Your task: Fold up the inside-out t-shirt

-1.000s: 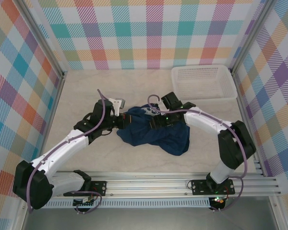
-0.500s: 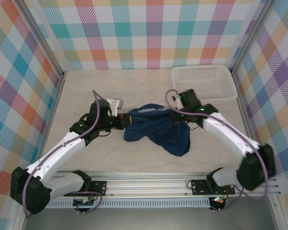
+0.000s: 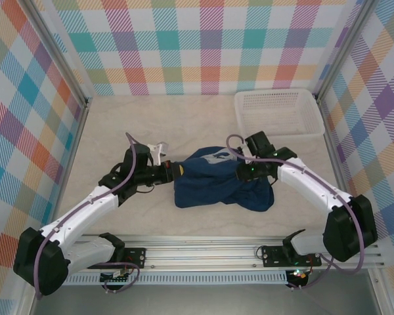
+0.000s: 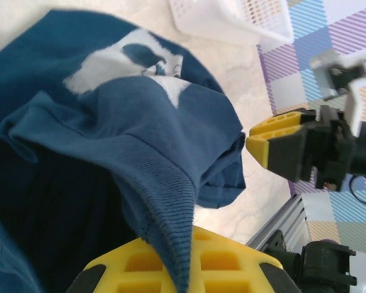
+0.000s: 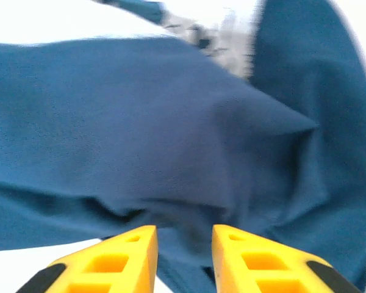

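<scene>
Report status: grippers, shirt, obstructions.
Left gripper shut on the t-shirt, ribbed edge. Right gripper parted at the cloth, no sure grip. T-shirt bunched, unfolded. White basket apart, far right.

The left gripper (image 4: 182,270) is clamped on a ribbed edge of the t-shirt (image 4: 110,159), and the band runs straight down into its yellow finger. From there the dark blue cloth rises in loose, bunched folds on the pale worktop (image 4: 247,79), with a patch of white print (image 4: 119,61) on its upper surface. The right gripper (image 4: 269,146) points its yellow tips at the shirt's outer fold, just beside it; contact cannot be made out. A white basket (image 4: 232,15) sits near the worktop's edge below the checked wall (image 4: 329,36). A metal rail (image 4: 283,220) runs along another edge.
</scene>
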{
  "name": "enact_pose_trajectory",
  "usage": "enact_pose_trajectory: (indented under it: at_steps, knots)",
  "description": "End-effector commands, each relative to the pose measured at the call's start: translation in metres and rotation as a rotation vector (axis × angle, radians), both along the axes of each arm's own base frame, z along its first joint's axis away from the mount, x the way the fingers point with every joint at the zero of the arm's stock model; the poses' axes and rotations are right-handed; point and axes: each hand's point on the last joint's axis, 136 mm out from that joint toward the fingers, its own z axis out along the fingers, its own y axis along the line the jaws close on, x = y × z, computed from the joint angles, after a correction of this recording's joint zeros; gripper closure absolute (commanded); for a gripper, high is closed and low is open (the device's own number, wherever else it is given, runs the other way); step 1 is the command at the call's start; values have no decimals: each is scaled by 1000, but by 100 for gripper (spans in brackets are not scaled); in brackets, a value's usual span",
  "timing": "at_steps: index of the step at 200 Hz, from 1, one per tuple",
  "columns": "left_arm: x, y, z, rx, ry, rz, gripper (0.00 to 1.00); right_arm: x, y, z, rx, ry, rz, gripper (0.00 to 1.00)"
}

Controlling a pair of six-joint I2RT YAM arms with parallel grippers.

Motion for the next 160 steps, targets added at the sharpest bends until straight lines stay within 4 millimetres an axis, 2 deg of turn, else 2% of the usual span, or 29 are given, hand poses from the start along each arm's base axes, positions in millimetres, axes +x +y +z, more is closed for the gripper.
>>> enact_pose_trajectory:
  at_steps: [1,31,58,77,102,116,137,160]
  knots:
    - [2,-1,7,-22,-22,-9,100,-12,58,42,221,-152,212,67]
    - [3,-1,10,-16,-31,-14,100,-19,87,41,228,-229,337,57]
    - [3,0,12,-8,-38,-16,100,-5,100,30,170,-271,399,43]
    - [3,2,16,3,-48,-14,100,-1,102,17,112,-263,453,35]
    - [3,3,22,-1,-64,-8,100,-1,91,-3,20,-242,473,28]
    - [3,3,24,-1,-68,-8,100,-2,86,-11,-14,-231,484,26]
    - [2,3,24,2,-66,-13,100,9,82,-22,-82,-236,473,27]
    - [1,4,23,11,-68,-12,100,24,86,-28,-112,-257,465,38]
